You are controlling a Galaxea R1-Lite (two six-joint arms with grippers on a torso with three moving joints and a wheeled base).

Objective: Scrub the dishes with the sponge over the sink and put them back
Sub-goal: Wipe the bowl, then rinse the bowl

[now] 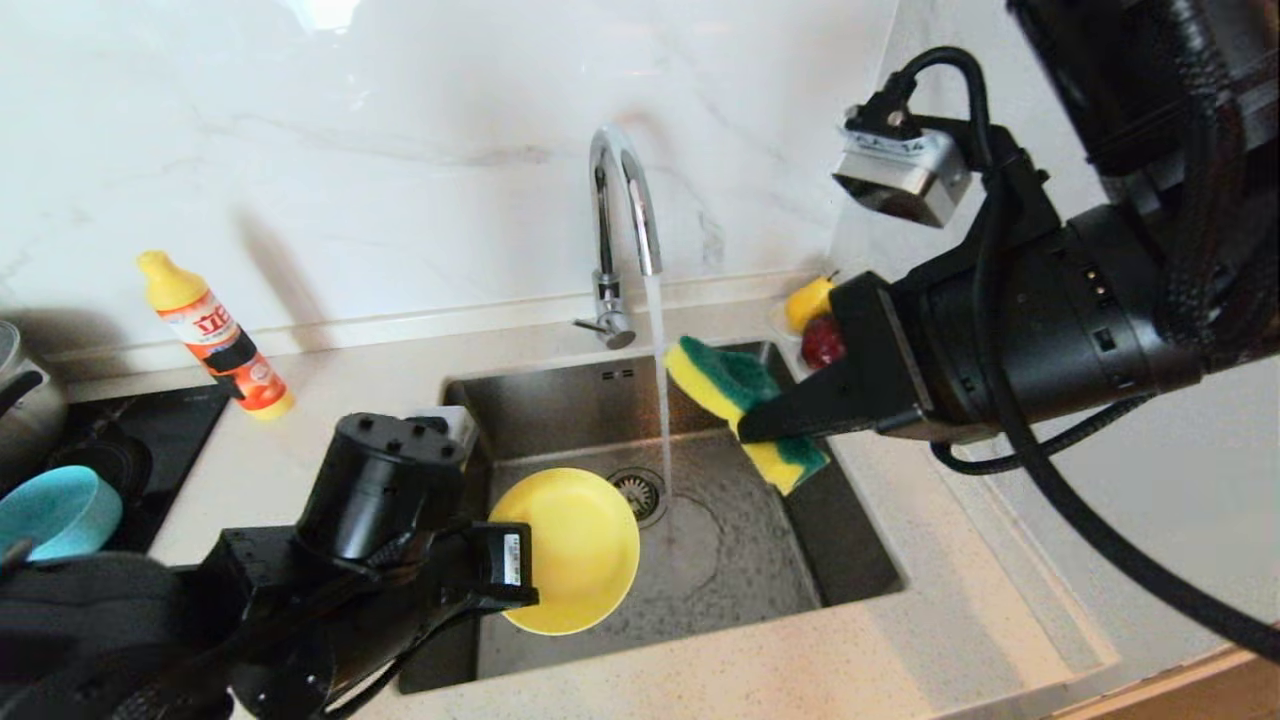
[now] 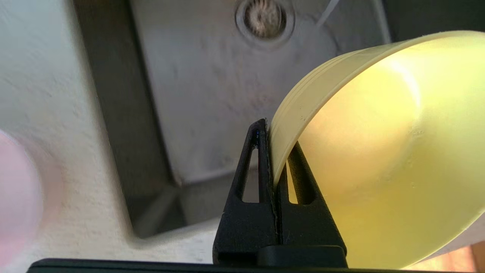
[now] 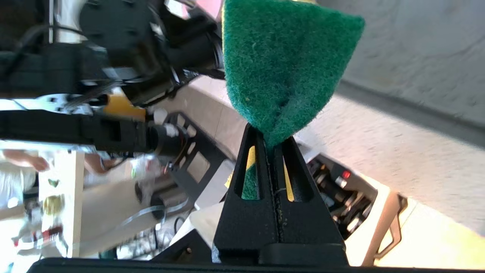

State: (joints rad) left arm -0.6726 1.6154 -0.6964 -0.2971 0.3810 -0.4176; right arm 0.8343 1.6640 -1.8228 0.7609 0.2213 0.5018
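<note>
holding the yellow bowl (image 1: 570,550) by its rim in my left gripper (image 2: 273,151), i have it tipped on edge over the near left part of the sink (image 1: 850,560), its hollow turned up toward my head camera; the jaws are pressed together on the thin wall, one finger inside and one outside. my right gripper (image 1: 770,425) hangs over the far right side of the basin with its jaws pinched tight on the sponge (image 1: 745,410), which folds around the tips, green face mostly outward. water from the faucet (image 1: 625,230) falls between the two, and sponge and bowl are well apart.

to scrub well, i judge i should bring the sponge down and across to the bowl's hollow, leading with the green face, and keep the bowl over the basin so drips fall in. the rim grip is narrow, so hard pushing could lever the bowl out; light circular strokes, pressed toward my left fingers, seem safer. the teal bowl (image 1: 55,510) waits at the far left on the stove side, and a blurred pink shape shows on the counter in the left wrist view
</note>
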